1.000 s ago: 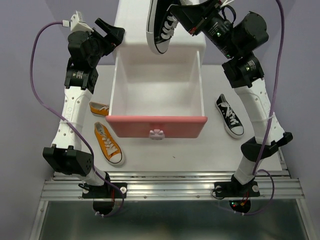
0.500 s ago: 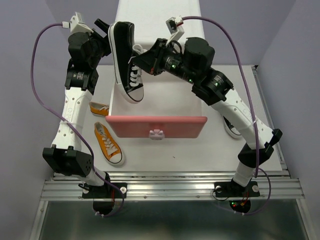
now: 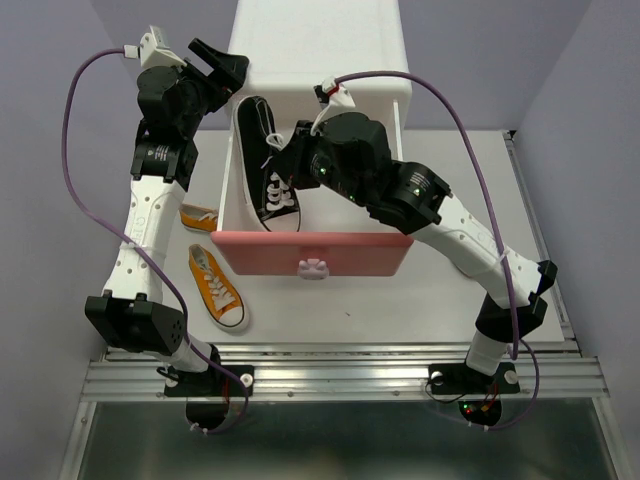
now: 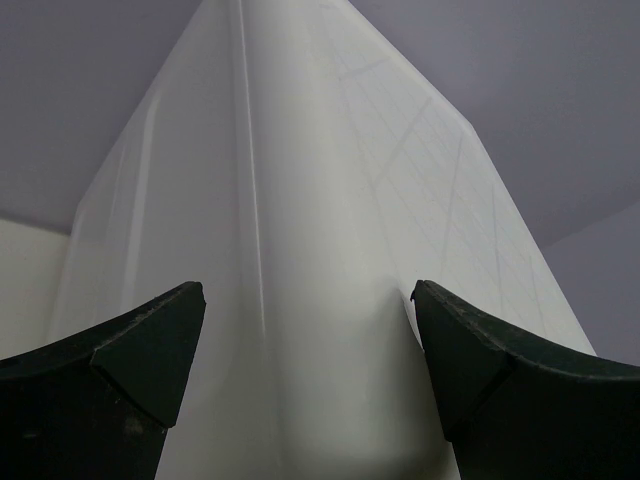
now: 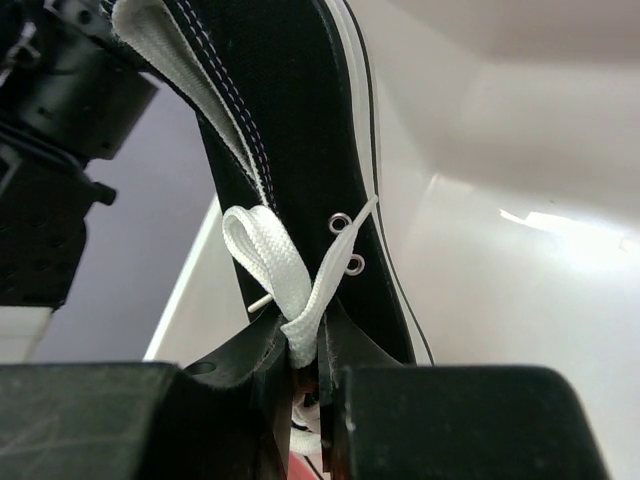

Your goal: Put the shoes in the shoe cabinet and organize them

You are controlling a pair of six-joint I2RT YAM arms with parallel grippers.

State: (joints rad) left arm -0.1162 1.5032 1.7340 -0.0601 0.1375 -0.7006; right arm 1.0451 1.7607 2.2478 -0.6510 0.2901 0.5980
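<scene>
Right gripper swung left and down. Its black sneaker is now low inside the drawer, left side.

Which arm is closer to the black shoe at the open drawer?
Right. The right fingers pinch the black shoe by its lace at the drawer; the left fingers stand open at a corner of the cabinet, apart from the shoe.

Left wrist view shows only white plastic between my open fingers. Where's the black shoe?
Observer: The right tool is shut on the black canvas sneaker at its laces, at the left side of the open pink-fronted upper drawer.
Operator: The orange ones?
Observer: Both orange canvas sneakers lie on the table, left of that drawer.
Operator: My left tool?
Observer: The left tool is open, beside the white plastic cabinet's left side.
</scene>
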